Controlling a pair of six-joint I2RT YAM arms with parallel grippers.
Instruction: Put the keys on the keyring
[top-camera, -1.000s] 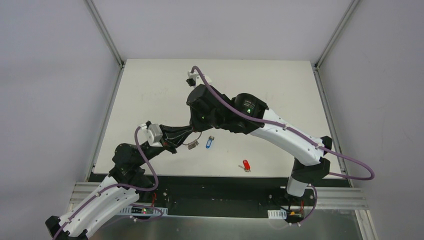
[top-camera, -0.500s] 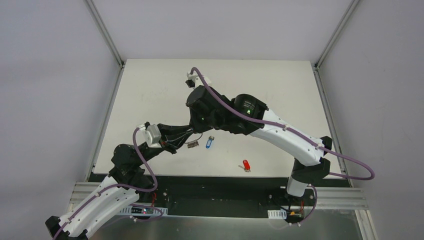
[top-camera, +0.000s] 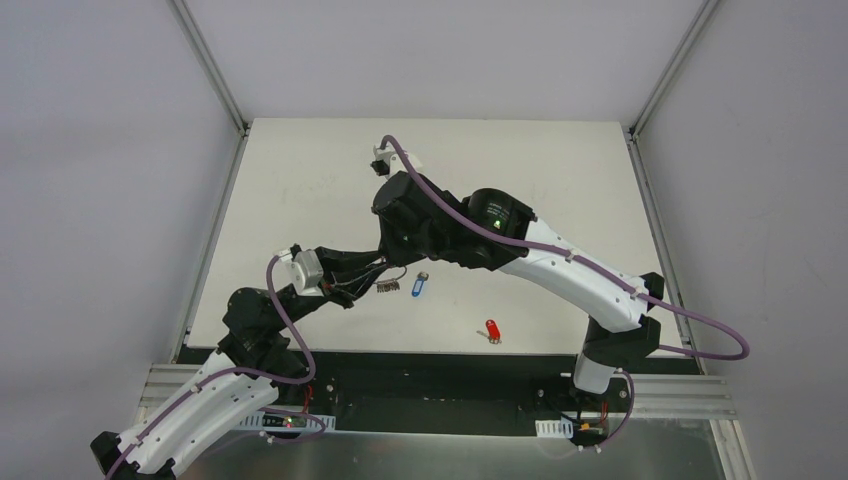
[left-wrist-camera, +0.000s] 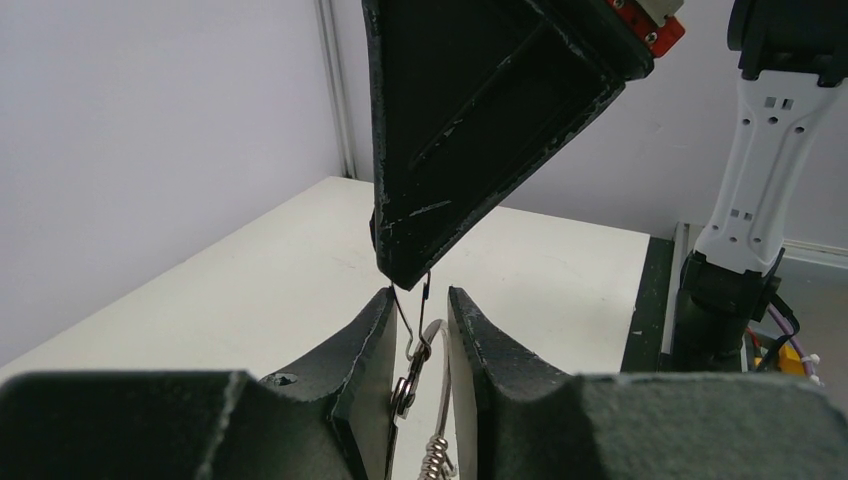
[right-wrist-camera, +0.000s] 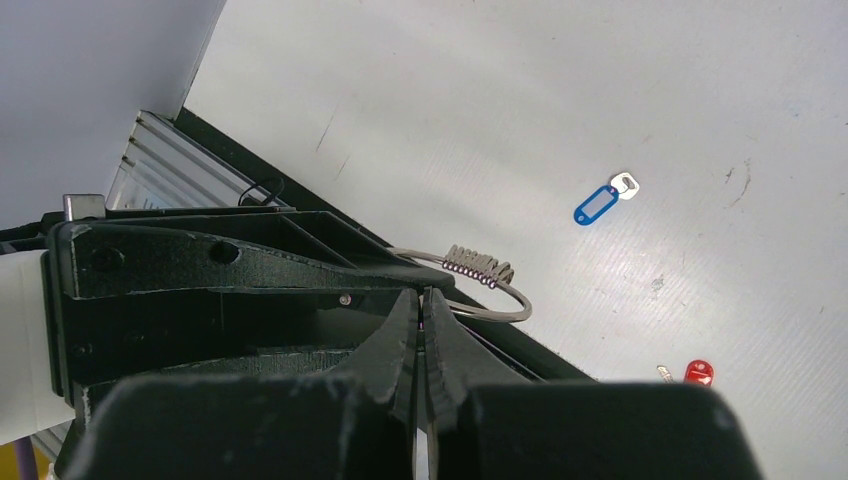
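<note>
While pinching the keyring (right-wrist-camera: 478, 267) tight with the right gripper (right-wrist-camera: 421, 296). Straddling it with the left gripper (left-wrist-camera: 420, 296) (fingers slightly parted).

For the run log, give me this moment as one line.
right tool: shut on ring | left tool: open around ring | blue key, red key: on table, off ring

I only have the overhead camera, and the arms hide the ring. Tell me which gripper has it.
Observer: The right gripper is shut on the keyring, pinching its wire.
Operator: Check the left one.
Observer: The left gripper is open. The keyring's wire runs through the gap between its fingers; I cannot tell whether it touches them.
Operator: Say where the coil sits.
Observer: The small silver coil is wound on the wire, just beyond the right gripper's tips.
</note>
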